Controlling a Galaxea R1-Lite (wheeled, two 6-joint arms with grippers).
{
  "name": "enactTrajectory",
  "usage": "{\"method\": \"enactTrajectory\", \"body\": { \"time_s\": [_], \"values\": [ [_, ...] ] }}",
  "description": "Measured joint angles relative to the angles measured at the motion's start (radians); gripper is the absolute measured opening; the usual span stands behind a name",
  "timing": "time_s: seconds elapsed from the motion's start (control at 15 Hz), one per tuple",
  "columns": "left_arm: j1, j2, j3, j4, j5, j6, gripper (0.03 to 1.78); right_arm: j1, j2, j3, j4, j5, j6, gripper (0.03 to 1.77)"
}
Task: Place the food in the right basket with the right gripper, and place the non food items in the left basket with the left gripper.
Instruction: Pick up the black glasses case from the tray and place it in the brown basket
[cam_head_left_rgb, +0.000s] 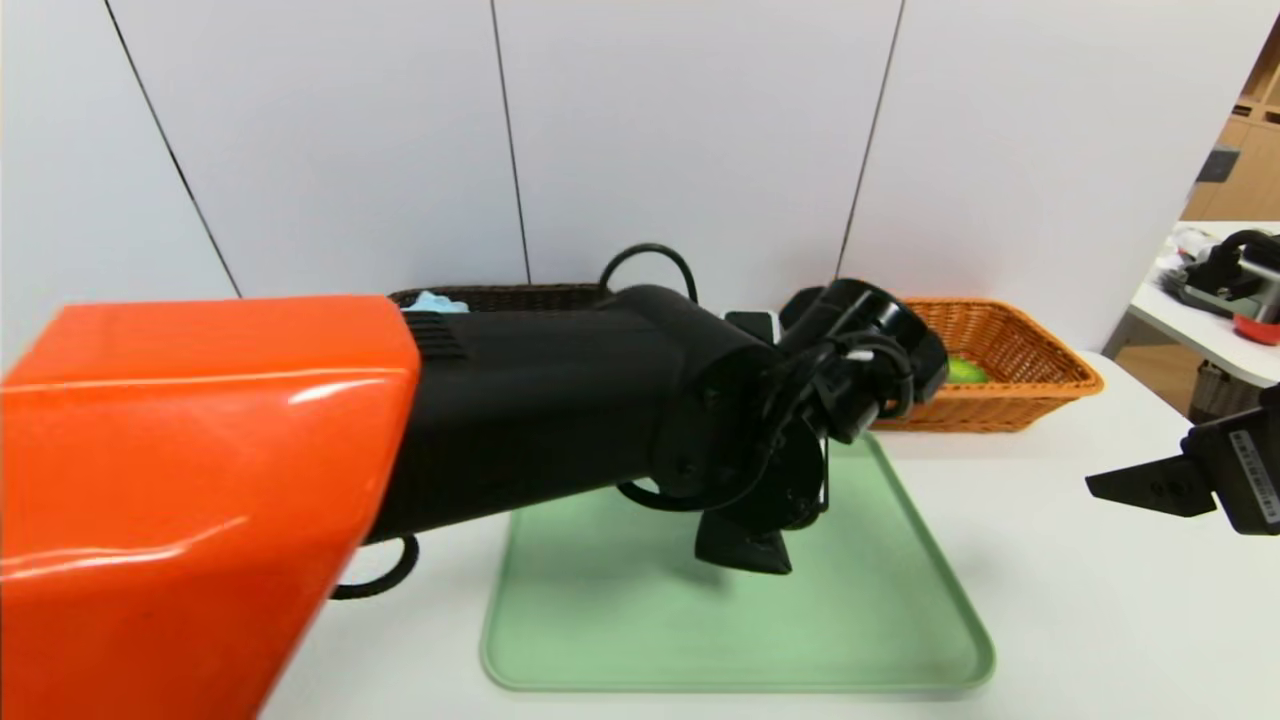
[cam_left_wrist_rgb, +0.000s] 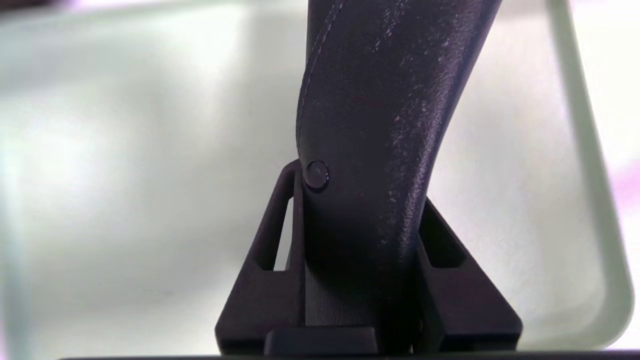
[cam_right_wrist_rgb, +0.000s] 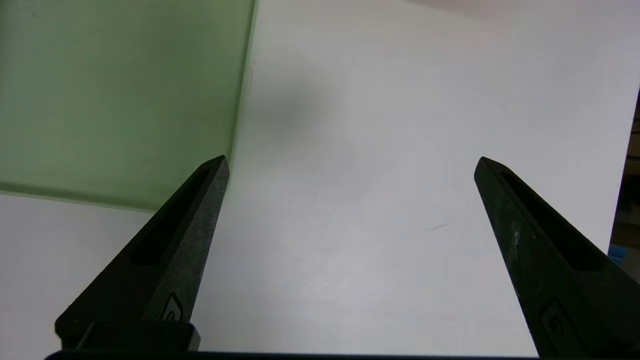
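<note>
Overhead first: left gripper (cam_head_left_rgb: 745, 545) clamped on the black glasses case (cam_head_left_rgb: 742, 540), hanging just above a pale green tray (cam_head_left_rgb: 900, 640) on a white table (cam_head_left_rgb: 1050, 600). Behind those jaws, partly hidden by the orange-and-black arm, the left basket (cam_head_left_rgb: 520, 297), dark brown, with the blue bath pouf (cam_head_left_rgb: 432, 301) showing at its rim. Beyond and to the right of them, the right basket (cam_head_left_rgb: 1040, 370), orange-tan, holding the green lime (cam_head_left_rgb: 965, 371). Right gripper (cam_head_left_rgb: 1150, 490) parked well apart over bare table at the right edge. Behind everything, a white panelled wall; far right, another white desk with equipment.

Left wrist next: fingers (cam_left_wrist_rgb: 260, 295) pressed against both sides of the case (cam_left_wrist_rgb: 370, 125), grained black with a stitched seam and a round snap, rising away between them; green tray (cam_left_wrist_rgb: 590, 200) below.

Right wrist last: fingers (cam_right_wrist_rgb: 165, 255) spread wide, nothing between them; white table (cam_right_wrist_rgb: 375, 150) beneath, corner of the tray (cam_right_wrist_rgb: 110, 90) beyond one tip.
</note>
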Motion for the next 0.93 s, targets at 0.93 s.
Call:
{"method": "enactTrajectory", "body": {
  "time_s": [0.93],
  "values": [
    [0.354,-0.210,0.000,-0.123,-0.004,0.221,0.51,-0.001,-0.001,-0.002,-0.001,-0.005,0.003,1.69]
  ]
}}
